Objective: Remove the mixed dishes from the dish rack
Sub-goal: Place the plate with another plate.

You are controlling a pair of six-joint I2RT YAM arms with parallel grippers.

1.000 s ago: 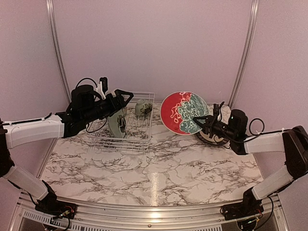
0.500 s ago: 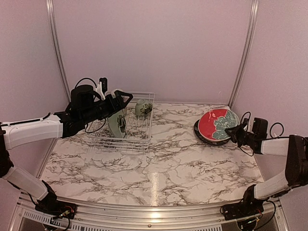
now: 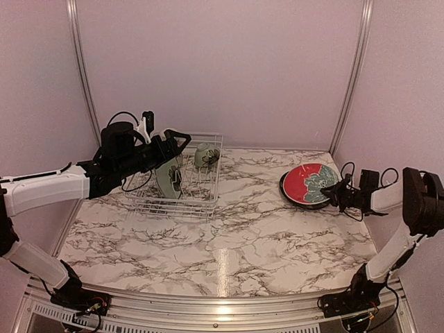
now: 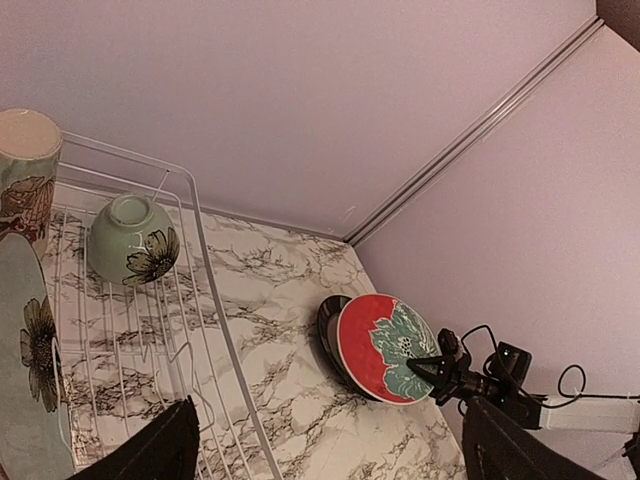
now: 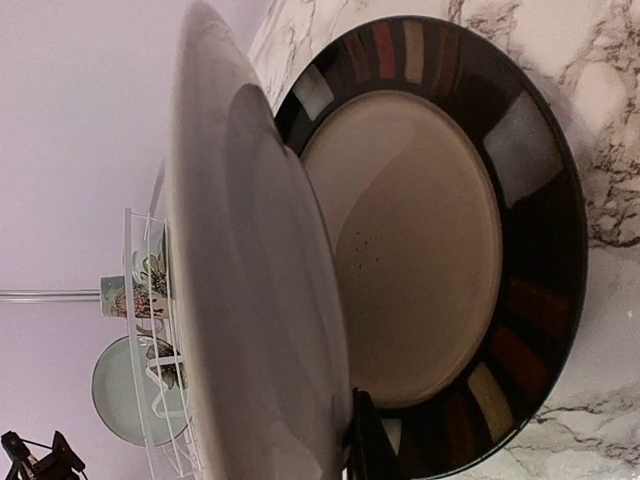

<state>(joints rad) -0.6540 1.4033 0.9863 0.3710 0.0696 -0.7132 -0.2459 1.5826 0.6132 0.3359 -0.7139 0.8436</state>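
The white wire dish rack stands at the back left. In it are a pale green plate on edge and a small pale green bowl. The left wrist view shows the rack, the bowl, a cream floral mug and the green plate. My left gripper hovers open over the rack's left part. My right gripper is shut on a red and teal floral plate, tilted low over the cream plate with dark striped rim on the table.
The pink back wall and side walls close in the marble table. A metal corner post rises behind the plates. My right arm's cable loops near the right wall.
My right arm has swung the red plate from upright near the middle to the right and lowered it, still tilted, over the striped plate. My left arm has not moved.
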